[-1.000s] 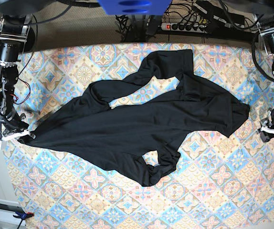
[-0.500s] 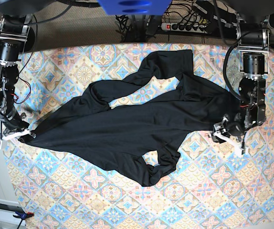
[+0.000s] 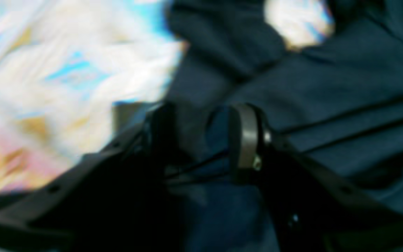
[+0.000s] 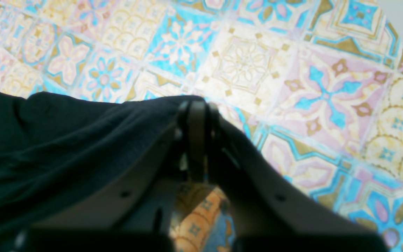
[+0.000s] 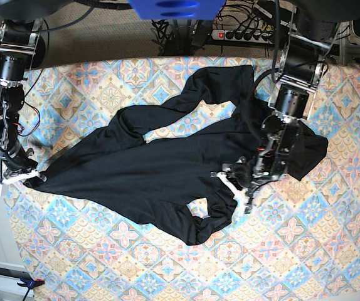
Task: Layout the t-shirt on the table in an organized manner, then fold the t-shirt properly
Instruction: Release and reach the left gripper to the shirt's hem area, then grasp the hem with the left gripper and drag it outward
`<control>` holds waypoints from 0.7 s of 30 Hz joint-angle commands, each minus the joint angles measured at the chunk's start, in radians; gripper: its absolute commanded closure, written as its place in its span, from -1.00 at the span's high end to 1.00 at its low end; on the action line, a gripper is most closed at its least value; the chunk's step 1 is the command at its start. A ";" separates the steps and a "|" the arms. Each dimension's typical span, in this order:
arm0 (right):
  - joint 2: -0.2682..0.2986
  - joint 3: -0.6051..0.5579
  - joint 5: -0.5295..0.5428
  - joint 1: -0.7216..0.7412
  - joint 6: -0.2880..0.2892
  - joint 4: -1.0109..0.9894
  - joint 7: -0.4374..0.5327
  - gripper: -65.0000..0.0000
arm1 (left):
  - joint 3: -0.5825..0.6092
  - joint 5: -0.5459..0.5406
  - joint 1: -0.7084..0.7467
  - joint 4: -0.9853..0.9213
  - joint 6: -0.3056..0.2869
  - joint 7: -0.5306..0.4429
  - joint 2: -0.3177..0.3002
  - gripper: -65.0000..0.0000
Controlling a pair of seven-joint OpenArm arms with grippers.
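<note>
the plain black, soft long-sleeved t-shirt [image 5: 167,163] lies crumpled and twisted across the middle of the desk [image 5: 305,251], which is covered in a pastel blue, pink and yellow floral tile cloth. its long axis runs roughly from the base view's left edge to its right side, with one sleeve looping toward the far edge and a bunched lump near the front centre.

your right fingers [image 4: 196,115] are pressed fully together and they pinch the black fabric's corner at the base view's left edge of the desk [image 5: 23,177]; in the right wrist view the cloth reaches right up to the closed tips.

your left fingers [image 3: 201,140] stand part open over the shirt's body, low above it near the bunched lump [image 5: 236,182]. the left wrist view is blurred, but dark fabric shows between and beyond the tips, and nothing looks gripped.

the point that matters for your next move: the shirt lies directly under and ahead of the left fingers, and the bunched lump is much nearer the left arm than the right. with the right side anchoring one end, i judge you should close the left on a fold and draw it away from the right along the long axis.
</note>
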 commanded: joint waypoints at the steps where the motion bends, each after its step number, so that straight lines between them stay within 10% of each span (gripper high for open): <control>1: 0.027 0.012 0.003 0.022 0.006 0.017 0.027 -1.00 | 0.015 0.022 -0.031 -0.019 0.001 -0.009 0.005 -0.17; 10: 0.027 0.014 0.003 -0.006 0.006 0.037 0.027 -1.00 | 0.090 0.126 -0.173 -0.239 0.002 -0.141 0.051 -1.00; 21: 0.026 0.014 0.004 -0.075 0.006 0.094 0.027 -1.00 | 0.089 0.229 -0.390 -0.254 0.005 -0.263 0.051 -1.00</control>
